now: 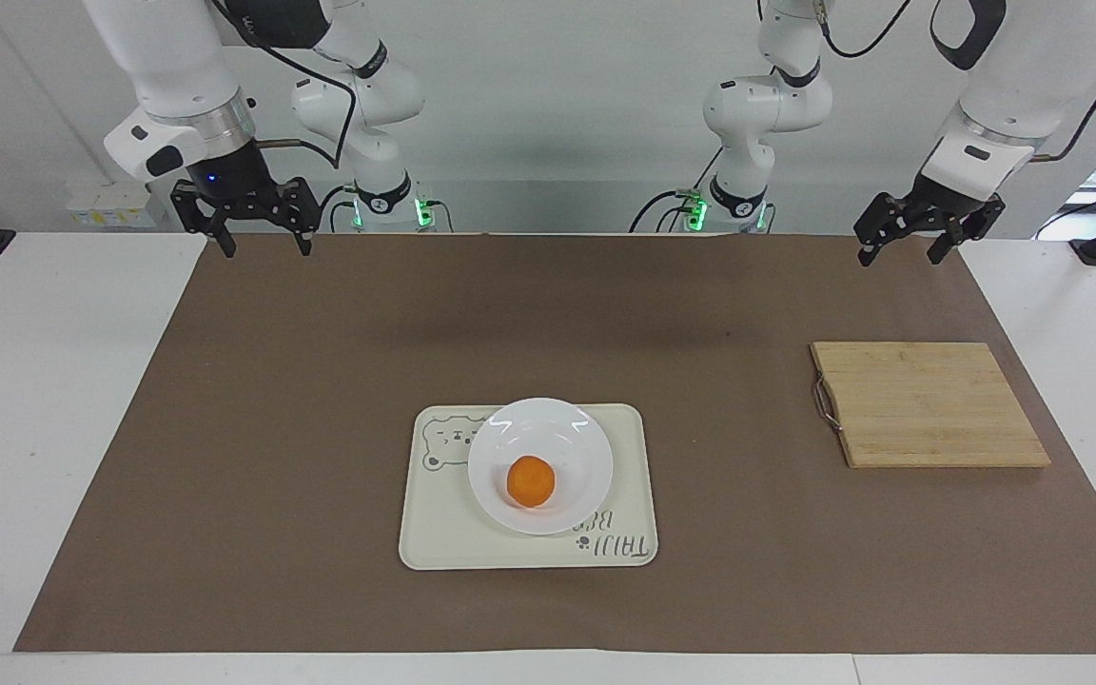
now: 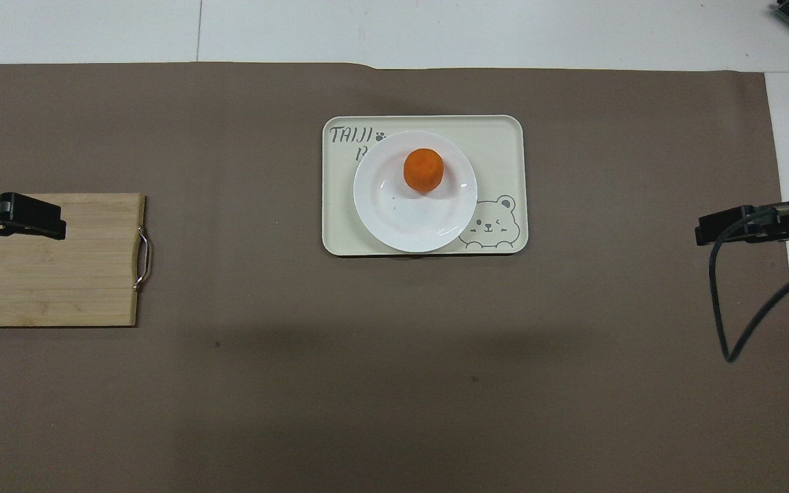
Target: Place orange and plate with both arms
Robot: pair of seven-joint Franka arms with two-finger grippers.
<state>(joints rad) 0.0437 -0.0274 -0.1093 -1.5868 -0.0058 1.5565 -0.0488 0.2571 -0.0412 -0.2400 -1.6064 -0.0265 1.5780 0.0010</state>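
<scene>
A: Surface?
B: Brown mat [image 1: 320, 428] on white table [image 1: 34, 381]; orange [image 1: 530, 480] on plate [image 1: 567, 438], tray [image 1: 434, 542] centre; board [image 1: 929, 404] at 3 o'clock, facing view.
A: Grippers?
B: Left gripper [image 1: 911, 238], right gripper [image 1: 261, 233] raised, empty, jaws spread.

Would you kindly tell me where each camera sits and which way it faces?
Facing view: high across the table, looking at both white arms; the left end effector and right end effector hang open.
Overhead view: above the robots' end, looking steeply down; only end effector tips show.
Both share the small orange on the round white plate, the cream bear tray and the wooden cutting board.
</scene>
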